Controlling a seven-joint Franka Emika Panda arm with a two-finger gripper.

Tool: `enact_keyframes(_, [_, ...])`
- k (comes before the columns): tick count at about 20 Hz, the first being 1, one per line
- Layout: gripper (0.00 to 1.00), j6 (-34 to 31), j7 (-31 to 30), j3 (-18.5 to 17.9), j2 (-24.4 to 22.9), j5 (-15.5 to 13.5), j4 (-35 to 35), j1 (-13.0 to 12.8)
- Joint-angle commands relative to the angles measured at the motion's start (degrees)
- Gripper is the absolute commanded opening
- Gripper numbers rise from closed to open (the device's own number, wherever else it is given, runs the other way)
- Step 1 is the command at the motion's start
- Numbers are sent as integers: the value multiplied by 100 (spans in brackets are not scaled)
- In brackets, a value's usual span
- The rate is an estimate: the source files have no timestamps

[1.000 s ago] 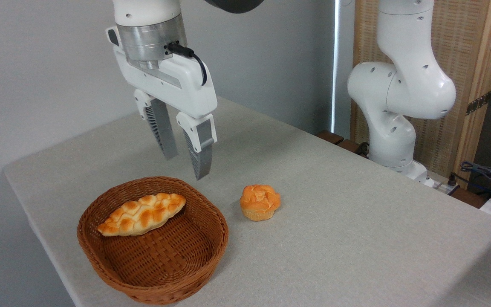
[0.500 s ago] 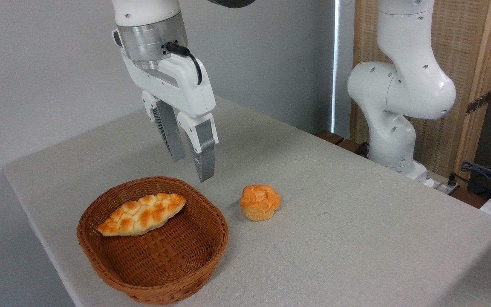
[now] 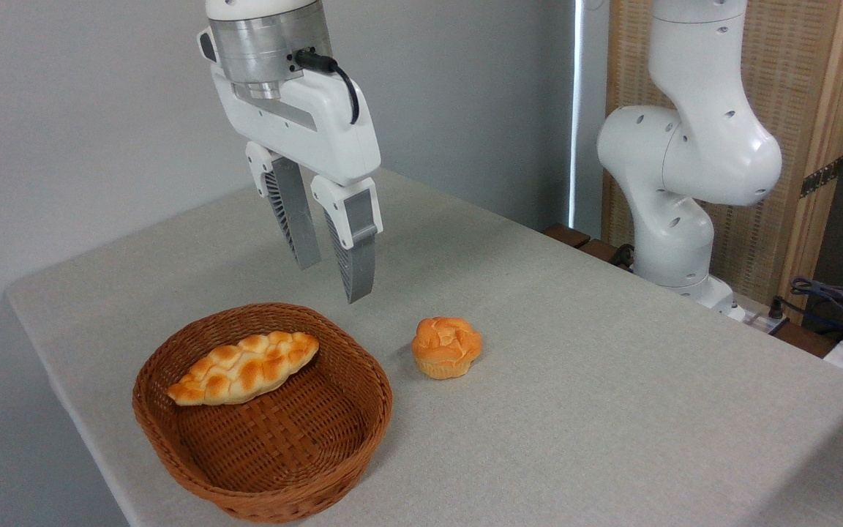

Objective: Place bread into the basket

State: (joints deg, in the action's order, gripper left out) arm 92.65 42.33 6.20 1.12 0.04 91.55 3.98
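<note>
Lifting up and drifting right since a sec ago, the gripper point(image 3: 332, 282) has its fingers apart w/ nothing between them. The bread point(image 3: 244, 368) lies inside the basket point(image 3: 352, 421), leaning on the back wall, so imo task's basically done. The bun point(image 3: 446, 346) sits untouched beside it.

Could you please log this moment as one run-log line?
gripper: open, empty, above table | bread: in basket | bun: on table

We saw only the basket point(image 3: 264, 468) near the surface's point(image 3: 612, 410) front-left edge and a bun point(image 3: 446, 346) mid-surface; the right half lay open.
</note>
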Motion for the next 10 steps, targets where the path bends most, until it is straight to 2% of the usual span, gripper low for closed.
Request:
enact_keyframes(1, [100,-107,82,-418,-68,-4,11,-363])
enact_keyframes(10, [100,-116,56,-392,-59,-13,29,-363])
